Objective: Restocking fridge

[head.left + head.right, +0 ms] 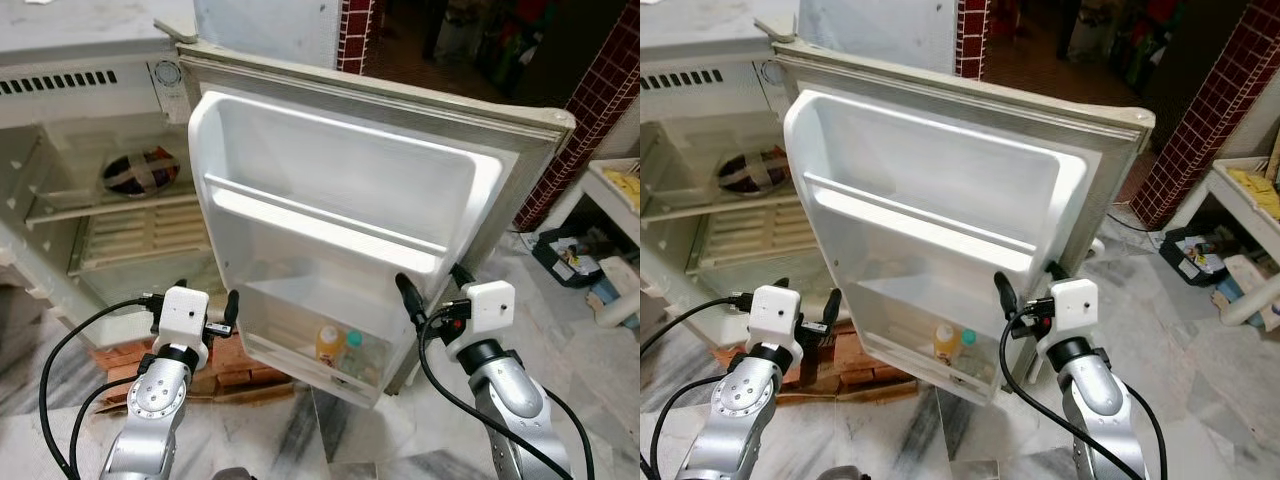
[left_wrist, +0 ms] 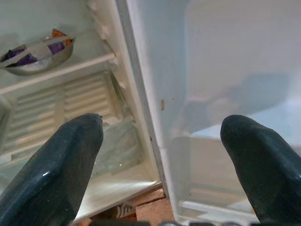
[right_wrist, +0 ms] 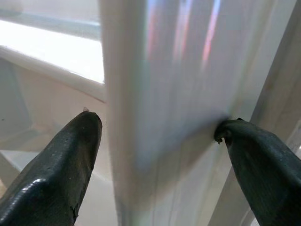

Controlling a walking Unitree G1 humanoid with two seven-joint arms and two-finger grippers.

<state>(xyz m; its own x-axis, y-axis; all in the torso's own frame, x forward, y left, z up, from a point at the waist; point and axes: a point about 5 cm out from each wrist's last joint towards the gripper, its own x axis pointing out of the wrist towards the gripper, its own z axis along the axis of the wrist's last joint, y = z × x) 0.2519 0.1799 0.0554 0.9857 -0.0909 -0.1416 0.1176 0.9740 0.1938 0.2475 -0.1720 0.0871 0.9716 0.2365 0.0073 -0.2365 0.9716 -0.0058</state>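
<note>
Eye views: fridge [image 1: 80, 150] open, door [image 1: 350, 190] swung wide toward the robot, an orange bottle [image 1: 330, 343] and a green-capped one [image 1: 352, 342] in its bottom door bin, a bowl [image 1: 140, 172] on the inner shelf; right gripper [image 1: 432, 288] sits at the door's free edge, left gripper [image 1: 205, 305] low by the hinge side, so the right arm is nearer for swinging it. Left wrist view: fingers [image 2: 56, 160] spread, nothing held, the door's hinge edge running upright between them. Right wrist view: fingers [image 3: 61, 165] spread, straddling the door's upright edge, one seemingly touching it, not clamped.
</note>
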